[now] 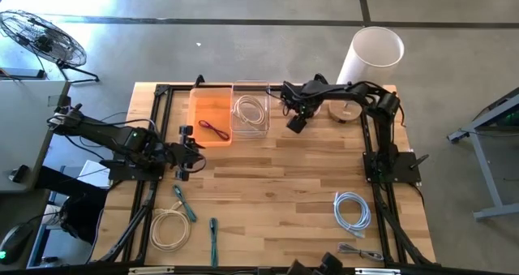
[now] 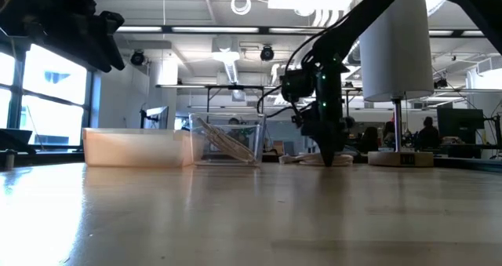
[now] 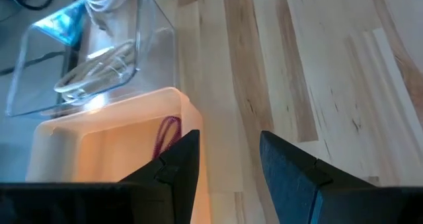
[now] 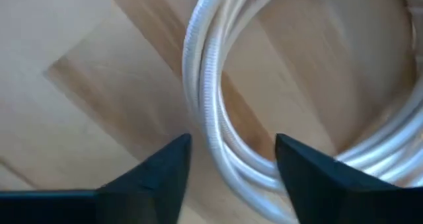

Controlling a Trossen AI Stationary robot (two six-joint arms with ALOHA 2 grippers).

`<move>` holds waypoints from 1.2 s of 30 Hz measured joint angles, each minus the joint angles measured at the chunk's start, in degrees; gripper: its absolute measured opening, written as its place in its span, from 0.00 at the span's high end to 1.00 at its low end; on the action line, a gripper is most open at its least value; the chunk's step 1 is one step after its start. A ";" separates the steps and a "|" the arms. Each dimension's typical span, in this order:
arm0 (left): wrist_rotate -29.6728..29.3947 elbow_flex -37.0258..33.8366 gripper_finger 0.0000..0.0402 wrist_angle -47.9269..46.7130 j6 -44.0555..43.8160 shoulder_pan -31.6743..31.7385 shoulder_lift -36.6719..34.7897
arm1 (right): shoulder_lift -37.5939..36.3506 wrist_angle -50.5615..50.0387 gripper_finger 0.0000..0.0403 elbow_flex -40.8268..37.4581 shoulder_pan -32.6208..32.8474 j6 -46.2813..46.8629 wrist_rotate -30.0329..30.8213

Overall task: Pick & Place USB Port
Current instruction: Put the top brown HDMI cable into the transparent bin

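A white coiled cable [image 4: 205, 78] lies flat on the wood table beneath my right gripper [image 4: 231, 158]. The gripper is open and points down, one finger on each side of the coil's bundled strands. In the low view the right gripper [image 2: 328, 154] reaches down to the coil [image 2: 310, 161] on the tabletop. In the high view the right gripper [image 1: 294, 122] is beside the clear bin [image 1: 250, 131], and the arm hides the coil. My left gripper [image 1: 188, 152] is open and hovers near the orange bin [image 1: 195, 105]. My right gripper comes from above, pointing down, with its fingers across the coil's strands [image 4: 215, 138] and the coil flat on the table. Whether the fingers touch the cable, I cannot tell.
The orange bin holds a dark red cable [image 1: 213, 127], and the clear bin holds a white one [image 1: 250, 109]. A lamp base [image 1: 345, 111] stands behind the right arm. More coils lie near the front: light blue, cream [image 1: 169, 226], teal [image 1: 182, 202]. Bare wood lies mid-table.
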 joint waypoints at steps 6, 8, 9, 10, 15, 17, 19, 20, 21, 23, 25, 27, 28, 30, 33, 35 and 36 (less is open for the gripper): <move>2.54 0.00 0.62 0.18 -0.07 0.00 2.51 | 0.00 0.28 0.92 -0.16 1.72 0.30 -1.14; 2.53 0.00 0.62 0.59 -0.07 0.00 3.41 | -0.14 0.38 0.95 0.15 3.30 1.59 0.75; 2.51 0.00 0.62 0.90 -0.08 0.01 3.73 | -0.16 -0.05 0.94 0.45 4.23 3.08 2.23; 2.51 0.00 0.62 0.99 -0.08 0.02 3.96 | -0.21 -0.60 0.94 0.79 5.18 3.79 3.34; 2.71 0.00 0.62 4.78 -0.09 0.02 4.37 | -3.22 -2.83 0.97 1.27 11.07 5.76 5.68; 2.82 0.00 0.62 6.74 -0.02 0.02 4.37 | -5.16 -3.13 0.97 1.33 13.67 8.16 6.31; 2.88 0.00 0.62 7.89 0.63 0.00 4.37 | -7.57 -4.18 0.97 1.33 17.08 10.11 6.89; 2.82 0.00 0.62 8.94 1.41 -0.05 4.37 | -9.15 -4.53 0.97 1.29 18.99 11.61 6.88; 2.72 0.00 0.62 10.10 2.25 -0.19 4.37 | -10.86 -4.55 0.97 1.29 21.16 12.78 7.16; 2.25 0.00 0.62 12.11 4.64 -0.98 4.37 | -14.39 -4.31 0.97 1.38 25.81 15.20 6.94; 2.04 0.00 0.62 15.91 8.63 -2.14 4.37 | -17.85 -4.00 0.98 1.40 30.87 17.62 7.01; 1.94 0.00 0.62 20.64 13.97 -3.85 4.37 | -21.36 -3.20 0.97 1.40 36.09 19.93 6.83; 1.89 0.00 0.62 23.27 16.01 -4.84 4.37 | -23.08 -1.92 0.98 1.40 38.62 20.28 6.99; 1.95 0.00 0.62 27.52 19.66 -6.47 4.37 | -25.71 0.82 0.97 1.42 43.59 21.60 8.68; 1.87 0.00 0.62 32.05 24.75 -7.84 4.37 | -28.59 6.07 0.97 1.42 50.13 21.61 11.08; 1.83 0.00 0.62 33.74 25.90 -7.95 4.37 | -29.70 10.02 0.97 1.42 53.55 19.57 11.63; 1.83 0.00 0.62 33.96 25.75 -7.85 4.37 | -29.98 11.93 0.97 1.42 55.04 18.34 11.69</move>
